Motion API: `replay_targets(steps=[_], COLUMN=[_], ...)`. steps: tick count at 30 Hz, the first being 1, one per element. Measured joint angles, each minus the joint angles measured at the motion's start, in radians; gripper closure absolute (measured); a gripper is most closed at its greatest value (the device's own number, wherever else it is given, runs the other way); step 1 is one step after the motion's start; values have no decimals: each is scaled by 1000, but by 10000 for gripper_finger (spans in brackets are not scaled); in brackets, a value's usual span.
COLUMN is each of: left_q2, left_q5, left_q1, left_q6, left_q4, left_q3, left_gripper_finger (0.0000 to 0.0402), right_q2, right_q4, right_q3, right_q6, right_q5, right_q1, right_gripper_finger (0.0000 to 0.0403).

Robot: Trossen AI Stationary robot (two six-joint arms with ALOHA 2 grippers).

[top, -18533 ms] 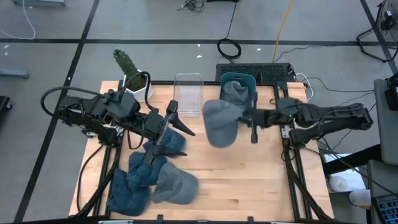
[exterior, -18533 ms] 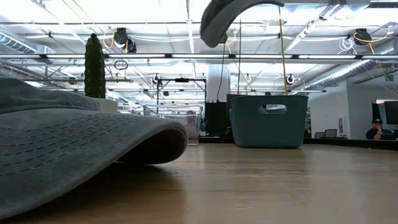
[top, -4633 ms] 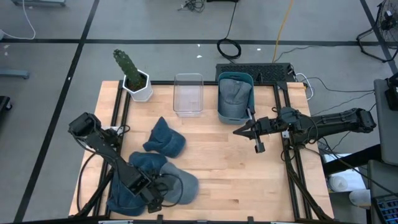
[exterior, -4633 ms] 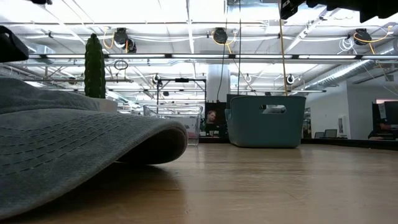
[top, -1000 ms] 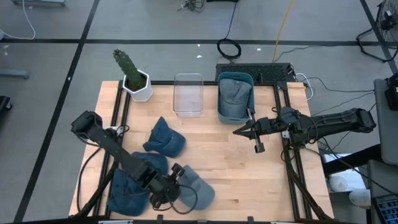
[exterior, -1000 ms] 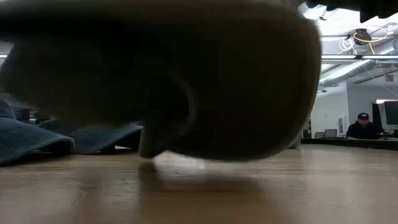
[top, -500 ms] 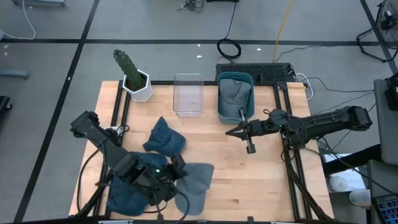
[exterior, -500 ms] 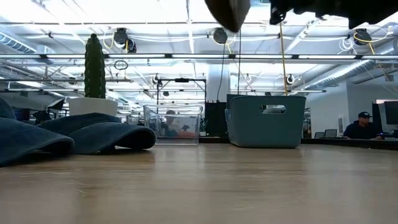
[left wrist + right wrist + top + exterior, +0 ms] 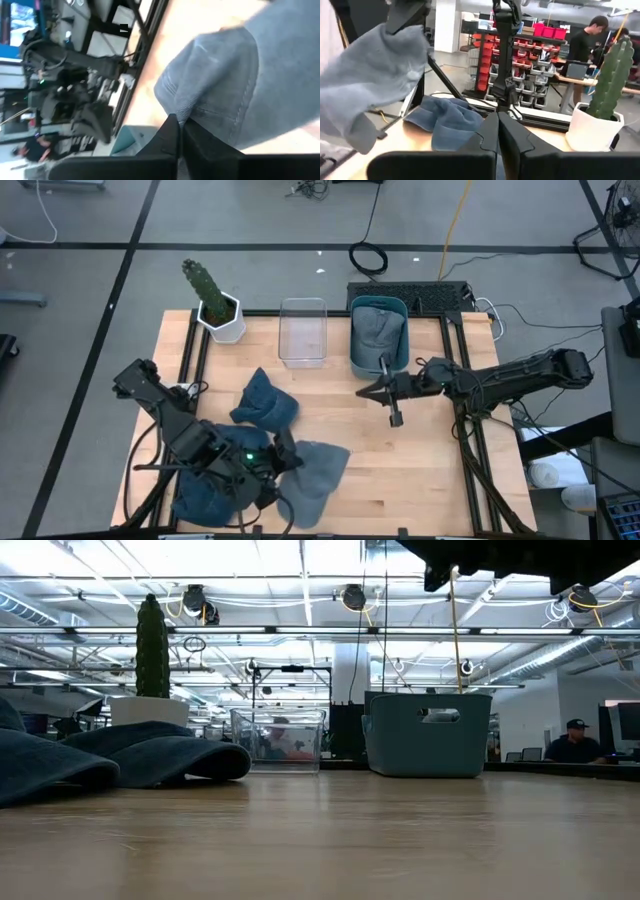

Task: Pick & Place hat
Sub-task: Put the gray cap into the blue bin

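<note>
From above, the left pincer (image 9: 283, 463) pinches a grey hat (image 9: 312, 474) lifted over the desk's (image 9: 420, 470) near edge, beside blue hats (image 9: 264, 402). The right pincer (image 9: 372, 393), pressed together and empty, hangs by the bin (image 9: 378, 358). The low view shows a person (image 9: 574, 743) beyond.

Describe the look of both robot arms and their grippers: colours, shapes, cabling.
Both arms are black, built of jointed tubular links with black cables looping beside them. The left gripper and right gripper each end in two dark, angular fingers tapering to narrow tips. A small green light glows on the left arm.
</note>
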Motion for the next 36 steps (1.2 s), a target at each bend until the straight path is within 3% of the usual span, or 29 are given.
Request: replay_targets(steps=[4,12,16,20,28,36], left_q2=[19,83,85,85,85,84], left_q5=[48,118,122,125,67,34], left_q1=[0,24,26,24,-7,-23], left_q6=[-11,34,53,81,127,132], left_q4=[12,30,54,73,66,64], left_q3=[0,-1,0,0,0,19], left_gripper_finger=[394,397,388,396,392,391], right_q2=[0,54,149,267,446,489], right_q4=[1,-9,-46,-70,-32,42], right_q3=[0,53,121,194,312,320], right_q6=[28,139,176,233,318,373], right_q5=[-7,-60,-63,-167,-453,-541], right_q1=[5,74,94,88,84,94], right_gripper_finger=[361,202,150,140,155,155])
